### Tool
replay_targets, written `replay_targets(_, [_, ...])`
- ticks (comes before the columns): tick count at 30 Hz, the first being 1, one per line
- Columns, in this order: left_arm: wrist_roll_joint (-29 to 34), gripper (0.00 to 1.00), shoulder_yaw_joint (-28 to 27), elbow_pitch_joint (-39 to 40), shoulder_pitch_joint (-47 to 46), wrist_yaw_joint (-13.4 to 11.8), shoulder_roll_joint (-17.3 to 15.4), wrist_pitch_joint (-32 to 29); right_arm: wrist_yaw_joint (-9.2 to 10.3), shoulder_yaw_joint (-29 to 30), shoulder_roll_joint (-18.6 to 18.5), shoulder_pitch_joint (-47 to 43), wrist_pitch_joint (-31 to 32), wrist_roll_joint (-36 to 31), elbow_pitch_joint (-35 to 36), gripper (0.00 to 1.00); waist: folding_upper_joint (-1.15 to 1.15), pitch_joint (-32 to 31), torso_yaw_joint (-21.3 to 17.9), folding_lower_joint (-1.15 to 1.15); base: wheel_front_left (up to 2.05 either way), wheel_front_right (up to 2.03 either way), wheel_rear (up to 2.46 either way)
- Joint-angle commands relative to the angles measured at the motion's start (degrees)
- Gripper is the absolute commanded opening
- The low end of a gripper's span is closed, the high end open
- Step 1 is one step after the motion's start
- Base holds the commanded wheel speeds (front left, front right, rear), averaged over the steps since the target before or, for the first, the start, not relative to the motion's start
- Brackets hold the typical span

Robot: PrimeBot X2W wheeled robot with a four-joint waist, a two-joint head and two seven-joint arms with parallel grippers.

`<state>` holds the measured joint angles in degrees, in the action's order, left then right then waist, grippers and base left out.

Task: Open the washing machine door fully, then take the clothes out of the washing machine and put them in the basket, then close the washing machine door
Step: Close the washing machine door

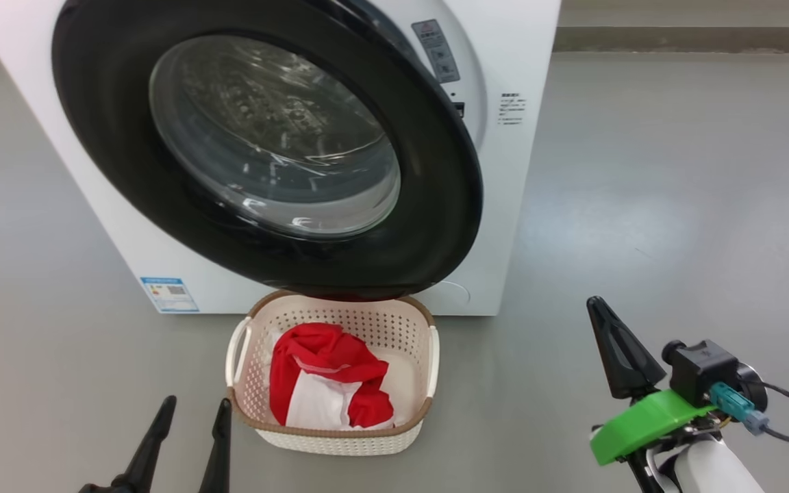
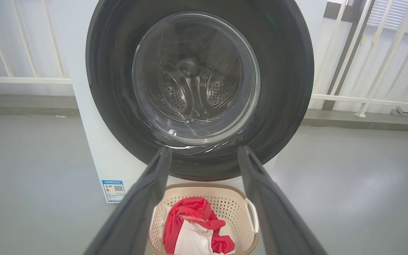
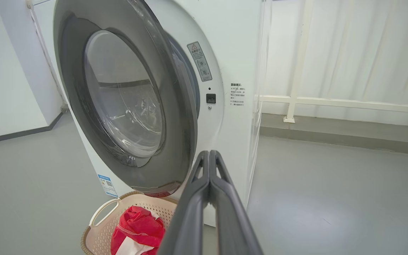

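Note:
The washing machine (image 1: 511, 205) stands white and large ahead of me. Its door (image 1: 435, 205), black-rimmed with a clear glass bowl, stands ajar; in the right wrist view the door (image 3: 181, 117) shows a gap at its right edge. On the floor under the door sits the cream basket (image 1: 394, 329) holding red and white clothes (image 1: 329, 370). My left gripper (image 1: 197, 404) is open and empty just left of the basket; in its own view the left gripper (image 2: 204, 148) points at the door's lower rim. My right gripper (image 1: 596, 305) is shut with nothing in it, right of the machine; the right gripper (image 3: 209, 153) points at the machine's lower right front.
Grey floor (image 1: 675, 205) spreads to the right of the machine. White railings (image 2: 367, 99) and a low ledge run behind it. A blue label (image 1: 170, 294) is on the machine's lower left front.

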<state>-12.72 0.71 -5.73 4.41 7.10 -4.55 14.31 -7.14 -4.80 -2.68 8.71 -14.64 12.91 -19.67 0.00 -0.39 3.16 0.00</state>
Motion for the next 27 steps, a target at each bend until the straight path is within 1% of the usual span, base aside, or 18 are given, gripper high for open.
replay_targets(1, [-0.49,1.0,-1.41,1.47,-2.62,0.35,-0.21,0.69,-0.35,-2.37,-0.2,3.36,-0.36,0.61,-0.1,0.0,0.0,0.36,1.45,0.0,0.0,0.0,0.0])
replay_targets(8, [-1.06,1.0,-0.23,1.66,-3.35,0.37,-0.56,0.69,-0.35,-6.64,-0.2,11.11,-0.36,1.42,-6.34,0.0,0.0,2.94,4.97,0.0,0.0,0.0,0.0])
replay_targets(16, [-2.08,1.0,1.12,1.74,-5.52,0.38,-0.85,0.69,-0.35,-9.42,-0.2,20.92,-0.36,0.8,-11.15,0.0,0.0,6.44,8.79,0.0,0.0,0.0,0.0])
replay_targets(17, [-2.42,1.0,1.49,1.59,-6.11,0.38,-0.86,0.69,-0.35,-9.68,-0.2,23.89,-0.36,0.37,-12.89,0.0,0.0,7.38,9.92,0.0,0.0,0.0,0.0])
replay_targets(22, [-2.84,1.0,2.3,1.46,-7.23,0.38,-1.0,0.69,-0.35,-9.41,-0.2,28.69,-0.36,-1.72,-15.98,0.0,0.0,8.98,11.33,0.0,0.0,0.0,0.0])
replay_targets(27, [-3.03,1.0,2.8,1.58,-8.17,0.38,-0.95,0.69,-0.35,-6.78,-0.2,32.25,-0.36,-4.7,-17.19,0.0,0.0,10.58,12.43,0.0,0.0,0.0,0.0])
